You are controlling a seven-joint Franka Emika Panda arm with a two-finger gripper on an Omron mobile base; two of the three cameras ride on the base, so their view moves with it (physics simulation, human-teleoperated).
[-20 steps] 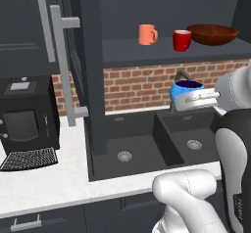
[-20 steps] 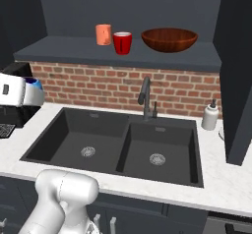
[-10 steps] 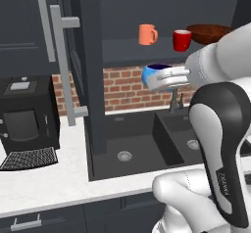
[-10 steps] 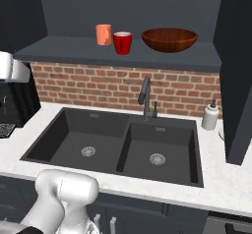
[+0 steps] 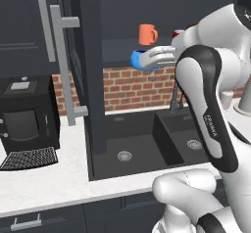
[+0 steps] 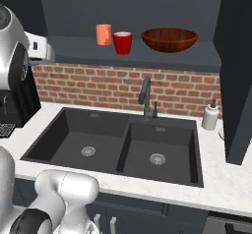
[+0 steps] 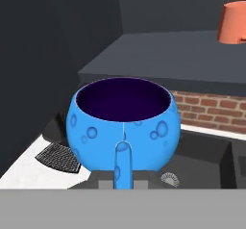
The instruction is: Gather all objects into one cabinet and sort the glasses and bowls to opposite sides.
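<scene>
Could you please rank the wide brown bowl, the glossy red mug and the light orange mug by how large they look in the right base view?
1. Wide brown bowl, clearly largest.
2. Glossy red mug and light orange mug look nearly alike; the orange one stands slightly farther back, so I won't rank them.

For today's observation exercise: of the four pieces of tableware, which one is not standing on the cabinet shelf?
The small blue mug: the claw holds it in the air, left of the orange mug.

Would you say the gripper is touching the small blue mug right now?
Touching. In the hand view a fingertip lies against the small blue mug, and the gripper holds it up in the air.
</scene>
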